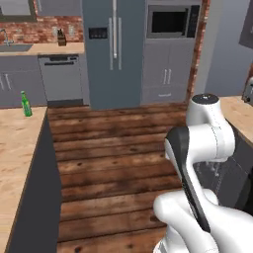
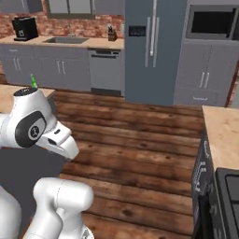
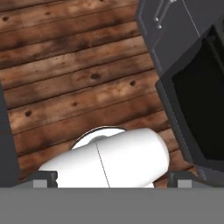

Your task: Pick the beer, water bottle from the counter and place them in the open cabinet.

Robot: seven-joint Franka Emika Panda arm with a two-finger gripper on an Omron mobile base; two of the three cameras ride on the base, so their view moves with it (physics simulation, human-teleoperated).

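Observation:
The beer [image 1: 25, 104] is a slim green bottle standing upright near the far corner of the tan counter [image 1: 15, 148] on the left. In the right base view only the beer's top [image 2: 33, 80] peeks over the arm's joint, with the counter [image 2: 8, 95] beside it. My gripper [image 3: 113, 179] points down at the wooden floor, far from the bottle. Its fingertips [image 3: 43, 177] stand wide apart with nothing between them, so it is open. The water bottle and the open cabinet are out of view.
A grey fridge [image 1: 114, 49] and a dishwasher [image 1: 60, 76] line the far wall. On the right, a second tan counter [image 2: 224, 135] adjoins a dark stove [image 2: 228, 196], whose oven front [image 3: 197, 109] lies near the hand. Plank floor [image 1: 113, 163] lies open between the counters.

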